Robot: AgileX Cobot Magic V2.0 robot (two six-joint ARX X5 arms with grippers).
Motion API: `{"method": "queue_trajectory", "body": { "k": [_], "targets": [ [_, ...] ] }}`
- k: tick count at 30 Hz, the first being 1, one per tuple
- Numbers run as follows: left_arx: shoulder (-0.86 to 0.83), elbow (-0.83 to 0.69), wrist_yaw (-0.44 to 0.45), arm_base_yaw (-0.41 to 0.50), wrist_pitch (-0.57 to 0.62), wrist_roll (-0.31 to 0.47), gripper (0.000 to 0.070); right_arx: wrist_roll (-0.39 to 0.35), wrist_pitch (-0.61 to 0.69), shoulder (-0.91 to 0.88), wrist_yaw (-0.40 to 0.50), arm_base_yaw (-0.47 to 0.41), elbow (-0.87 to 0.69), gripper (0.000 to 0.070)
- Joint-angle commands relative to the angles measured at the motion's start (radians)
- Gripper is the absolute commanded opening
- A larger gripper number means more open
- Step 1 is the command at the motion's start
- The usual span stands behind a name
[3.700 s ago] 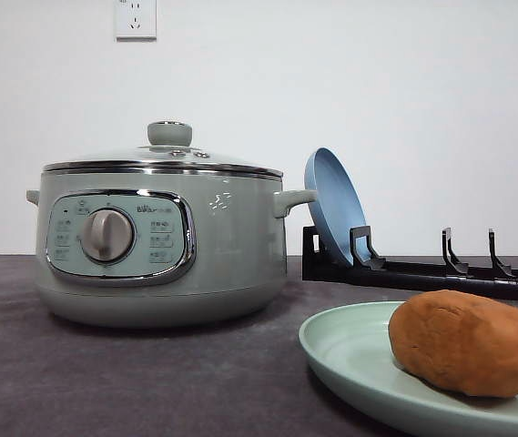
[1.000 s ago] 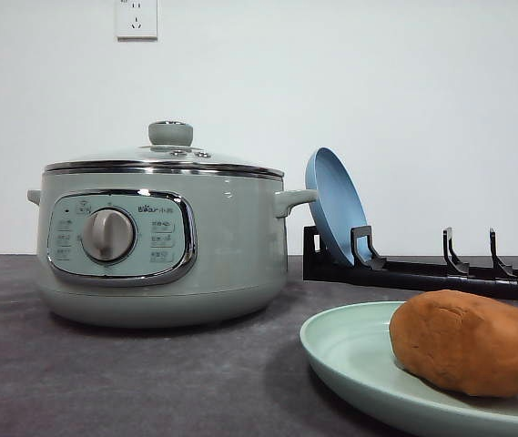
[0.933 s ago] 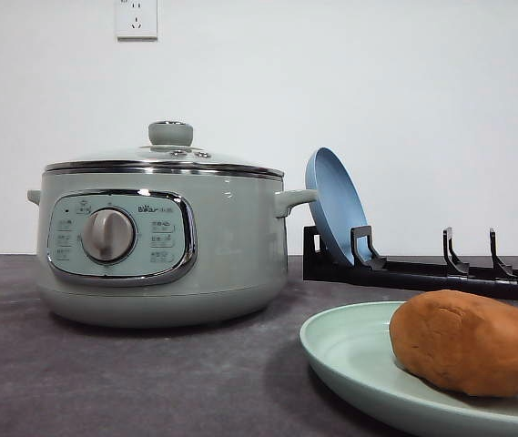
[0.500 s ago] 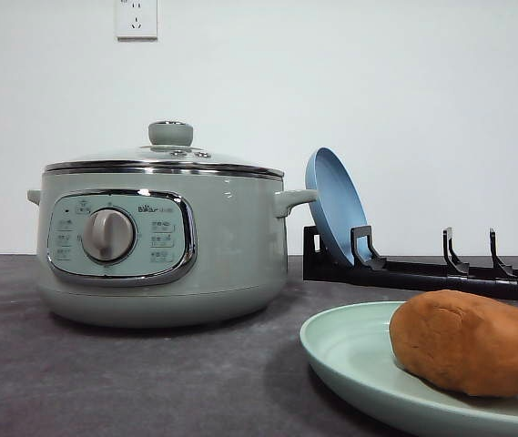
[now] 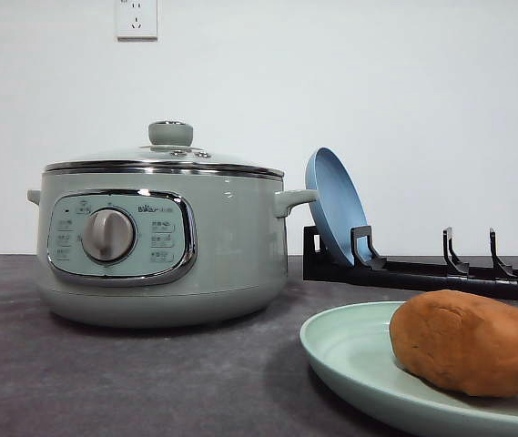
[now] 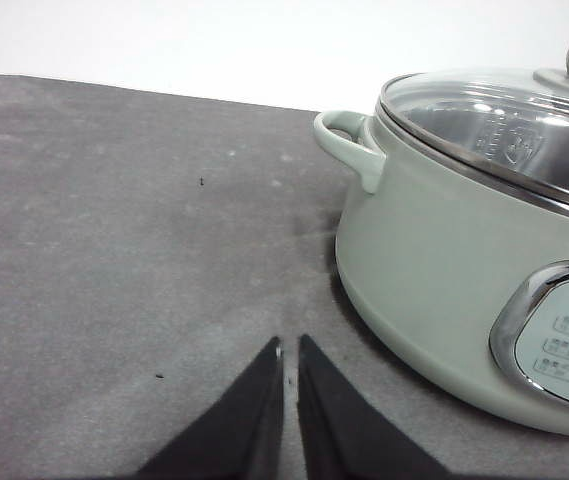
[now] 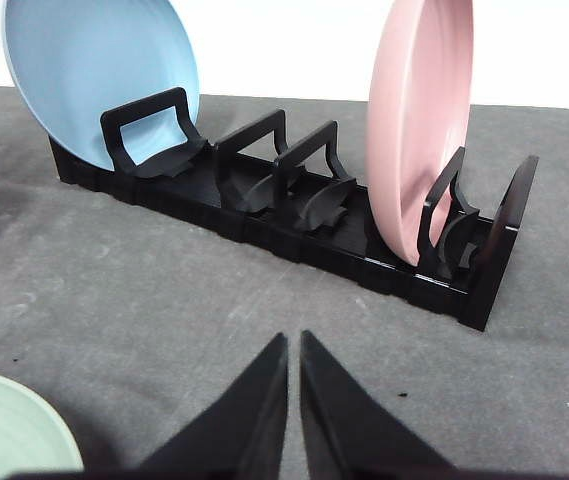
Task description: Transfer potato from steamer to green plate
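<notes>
Evenly and brightly lit from above, with soft, short shadows on the dark table point(image 5: 104, 382). Mild glare on the steamer point(image 5: 222, 246) lid and chrome. Slightly soft up close on the potato point(image 5: 468, 341).

Staged kitchen mock-up, likely lab: steamer point(image 5: 158, 246) and black dish rack point(image 7: 294, 215) on bare grey table point(image 5: 104, 382); blank white wall, sockets point(image 5: 136, 18) above.

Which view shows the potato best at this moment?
The front view: the potato lies on the green plate, most of its orange-brown body in frame, cut only at the picture's edge. The right wrist view catches just an edge of the green plate; the left wrist view looks at the steamer instead.
</notes>
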Motion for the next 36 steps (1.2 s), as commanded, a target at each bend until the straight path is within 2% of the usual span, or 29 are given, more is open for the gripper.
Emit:
{"method": "queue_trajectory", "body": {
  "k": [1,36],
  "targets": [
    [-0.002,-0.02,-0.002,0.0,0.017,0.0,0.0018,-0.01,0.007,-0.003,0.001,0.0,-0.005,0.001],
    [-0.002,-0.02,-0.002,0.0,0.017,0.0,0.0019,-0.01,0.007,-0.003,0.001,0.0,-0.005,0.001]
  ]
}}
